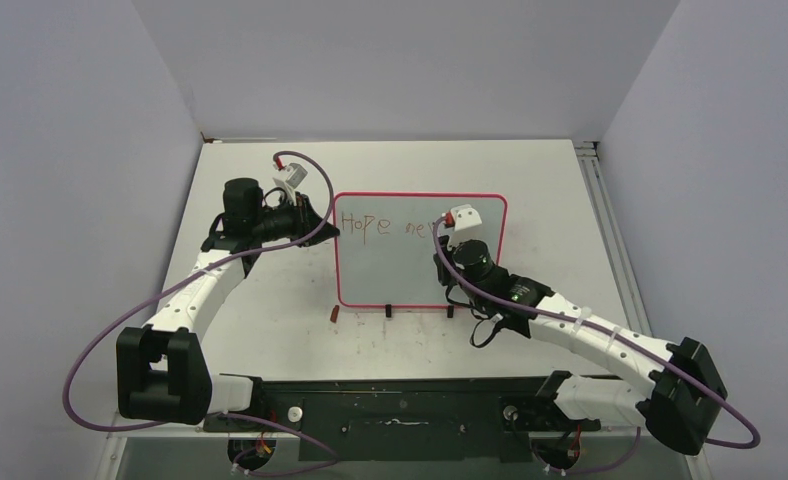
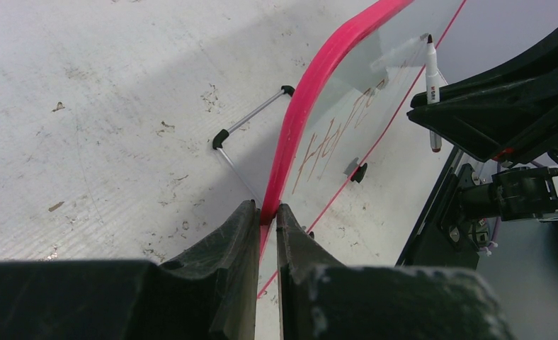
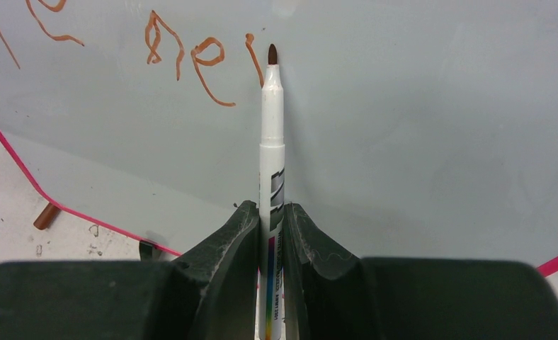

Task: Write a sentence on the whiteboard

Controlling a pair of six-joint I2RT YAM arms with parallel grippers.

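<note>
The whiteboard [image 1: 420, 270] stands mid-table on its 2 black feet, leaning back on a wire stand [image 2: 251, 120]. The left gripper [image 2: 265, 212] is clamped on the pink-red frame at the board's left edge, steadying it. The right gripper [image 3: 270, 212] is closed around a white marker [image 3: 271, 142], gripping the barrel low down. The marker's long axis runs straight out from the fingers toward the board face.

The sentence [image 1: 385, 226] so far reads "Hope", then "ne" and 1 short stroke, all on line 1. The brown tip sits just right of that stroke, at its top. Whether it touches the surface I cannot tell.

What the next move seems to turn on is that the unwritten board lies to the right of the tip and below it. The stroke looks like the start of the "v", so the pen probably has to travel rightward along the line while staying pressed. The right arm is the nearer one for writing.

A small brown cylinder [image 1: 335, 313], likely the cap, lies on the table by the board's lower left corner. No containers are in view.
</note>
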